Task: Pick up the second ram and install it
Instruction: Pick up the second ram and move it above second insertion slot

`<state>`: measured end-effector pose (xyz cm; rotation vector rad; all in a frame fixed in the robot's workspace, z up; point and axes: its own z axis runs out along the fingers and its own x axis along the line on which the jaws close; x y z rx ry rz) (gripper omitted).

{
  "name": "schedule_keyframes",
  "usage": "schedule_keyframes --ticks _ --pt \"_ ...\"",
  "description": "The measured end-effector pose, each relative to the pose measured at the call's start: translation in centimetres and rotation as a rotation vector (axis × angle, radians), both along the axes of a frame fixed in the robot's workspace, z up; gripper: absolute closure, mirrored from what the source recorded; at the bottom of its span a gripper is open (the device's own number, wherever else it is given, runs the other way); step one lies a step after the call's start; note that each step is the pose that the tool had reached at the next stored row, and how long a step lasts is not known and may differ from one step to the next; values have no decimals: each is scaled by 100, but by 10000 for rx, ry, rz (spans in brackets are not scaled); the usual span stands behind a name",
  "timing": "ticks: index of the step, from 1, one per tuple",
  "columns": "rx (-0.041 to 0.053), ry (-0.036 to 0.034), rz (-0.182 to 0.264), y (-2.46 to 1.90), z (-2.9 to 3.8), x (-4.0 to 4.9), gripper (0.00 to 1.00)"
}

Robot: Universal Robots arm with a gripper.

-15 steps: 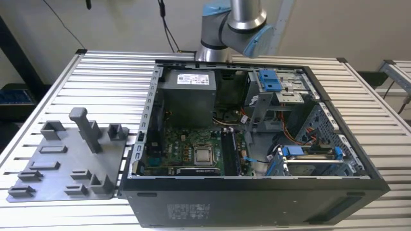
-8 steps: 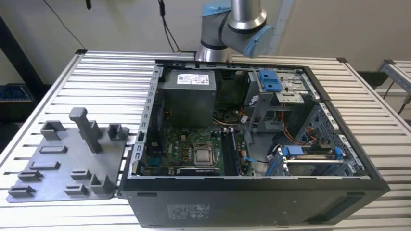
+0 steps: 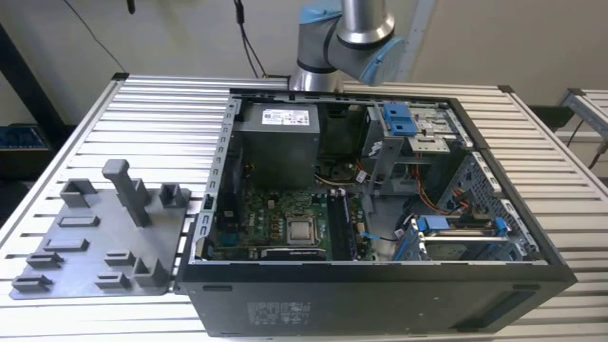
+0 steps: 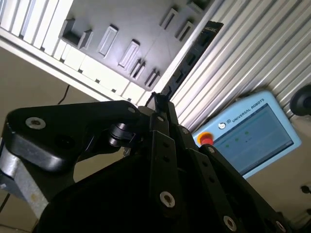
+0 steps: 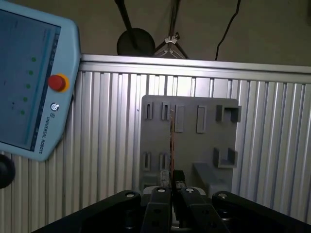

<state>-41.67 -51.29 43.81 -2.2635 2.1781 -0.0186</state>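
One stick in hand: second ram [image 5: 171, 141], edge-on in the first wrist view, a thin line running straight out from the fingertips. In the second wrist view its dark flat side shows, reaching away from the tool. Gripper [image 5: 171, 187] is closed on the stick's near end, with only the stick's thickness between the fingers.

Straight beyond the stick's far end and well apart from it: grey holder tray [image 5: 189, 141] on the slatted table [image 5: 107, 145]. Its slots and blocks show plain grey. A teach pendant [image 5: 29, 82] lies off to one side of the tool.

Step, as judged: pick-up done, stick held clear of the tray, install not yet done. Seating would call for the stick's edge squared to a free slot and an even push.

Exterior view: computer case [image 3: 380, 299] lies open beside the tray. Inside are the power supply [image 3: 275, 135], motherboard [image 3: 270, 214], processor socket [image 3: 302, 230] and blue brackets [image 3: 399, 120]. Memory slots [image 3: 340, 228] run beside the socket; cannot tell whether one is already filled.
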Motion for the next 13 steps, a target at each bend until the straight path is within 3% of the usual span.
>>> schedule_keyframes --ticks 13 --pt "1 50 -2 0 3 228 86"
